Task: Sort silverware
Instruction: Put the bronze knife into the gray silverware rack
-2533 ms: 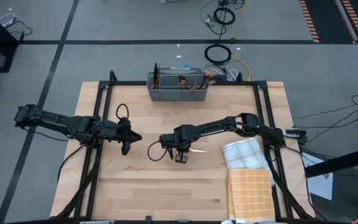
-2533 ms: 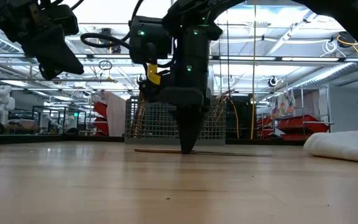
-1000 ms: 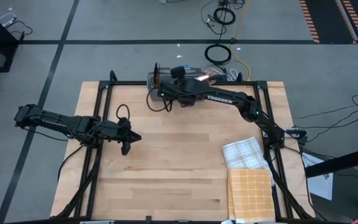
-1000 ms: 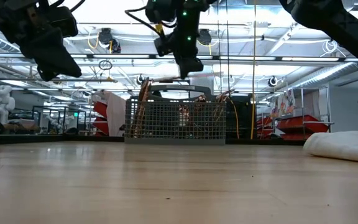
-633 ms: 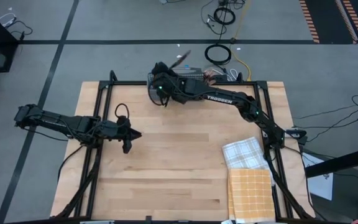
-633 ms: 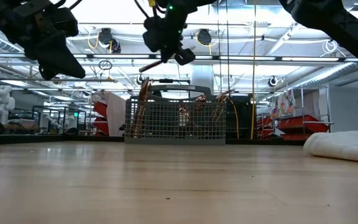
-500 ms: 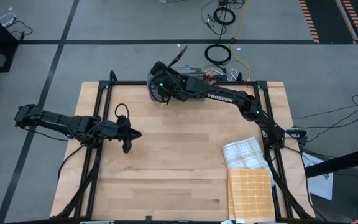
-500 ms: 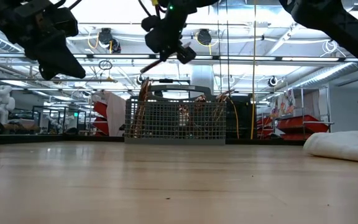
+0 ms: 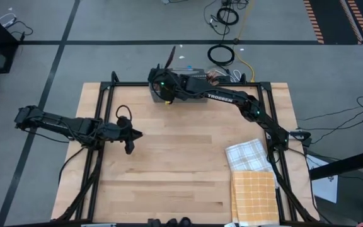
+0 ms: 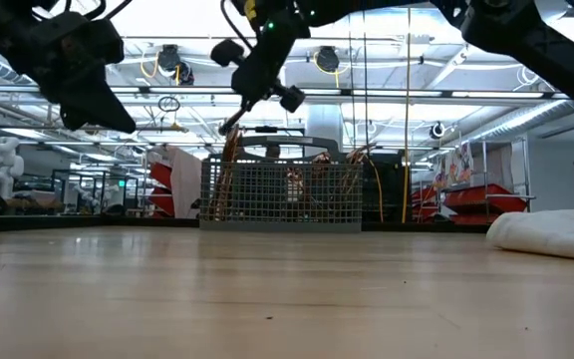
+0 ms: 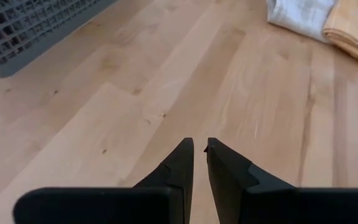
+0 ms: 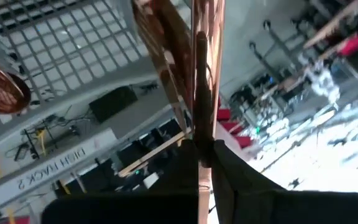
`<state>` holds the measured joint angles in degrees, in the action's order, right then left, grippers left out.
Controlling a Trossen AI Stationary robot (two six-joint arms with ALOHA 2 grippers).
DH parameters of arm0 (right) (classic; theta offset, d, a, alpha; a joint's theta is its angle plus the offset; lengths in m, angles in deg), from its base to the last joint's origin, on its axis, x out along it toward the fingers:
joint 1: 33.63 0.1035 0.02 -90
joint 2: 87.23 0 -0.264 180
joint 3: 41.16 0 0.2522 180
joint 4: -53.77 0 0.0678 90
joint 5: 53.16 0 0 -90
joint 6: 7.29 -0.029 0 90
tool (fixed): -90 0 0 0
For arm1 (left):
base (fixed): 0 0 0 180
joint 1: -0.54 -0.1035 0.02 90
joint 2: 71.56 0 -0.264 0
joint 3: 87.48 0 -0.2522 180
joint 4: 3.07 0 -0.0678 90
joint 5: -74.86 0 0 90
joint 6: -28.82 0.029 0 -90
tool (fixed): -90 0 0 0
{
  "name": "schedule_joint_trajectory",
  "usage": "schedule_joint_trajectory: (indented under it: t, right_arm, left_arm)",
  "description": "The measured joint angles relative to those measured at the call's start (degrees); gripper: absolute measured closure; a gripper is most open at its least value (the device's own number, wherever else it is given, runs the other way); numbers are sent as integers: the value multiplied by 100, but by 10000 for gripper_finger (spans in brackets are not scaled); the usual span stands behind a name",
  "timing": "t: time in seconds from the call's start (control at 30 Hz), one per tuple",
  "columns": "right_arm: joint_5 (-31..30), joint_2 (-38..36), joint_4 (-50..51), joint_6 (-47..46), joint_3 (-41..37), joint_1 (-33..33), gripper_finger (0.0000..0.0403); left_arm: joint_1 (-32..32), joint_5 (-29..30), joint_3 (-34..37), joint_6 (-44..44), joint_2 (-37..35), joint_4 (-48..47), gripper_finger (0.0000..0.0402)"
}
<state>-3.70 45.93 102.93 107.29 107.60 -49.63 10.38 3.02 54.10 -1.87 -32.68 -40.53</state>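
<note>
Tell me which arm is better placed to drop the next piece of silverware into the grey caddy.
The right. Its gripper already pinches a copper utensil above the caddy's left end. The left gripper hangs empty and slightly open over mid-table, away from the caddy.

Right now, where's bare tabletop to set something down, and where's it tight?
Free: the wide wood patch between the left gripper, the grey mesh caddy and the checked cloths. Also free along the near edge, left of the cloths. Crowded: the caddy's left end, where the right gripper holds a copper piece over it.
</note>
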Motion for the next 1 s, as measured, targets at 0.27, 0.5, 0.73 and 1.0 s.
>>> schedule_joint_trajectory:
  t: [0.27,0.5,0.73,1.0]
  right_arm:
    - [67,346,-323,337,0,-194,402]
    - [223,551,-443,598,0,-285,403]
    - [357,709,-415,807,-4,-258,403]
    - [640,716,-46,757,-2,-258,388]
  left_arm:
    - [0,156,128,3,11,-2,349]
    - [0,377,143,18,13,6,349]
    - [-2,487,143,155,12,24,349]
    - [-2,496,143,158,13,23,349]
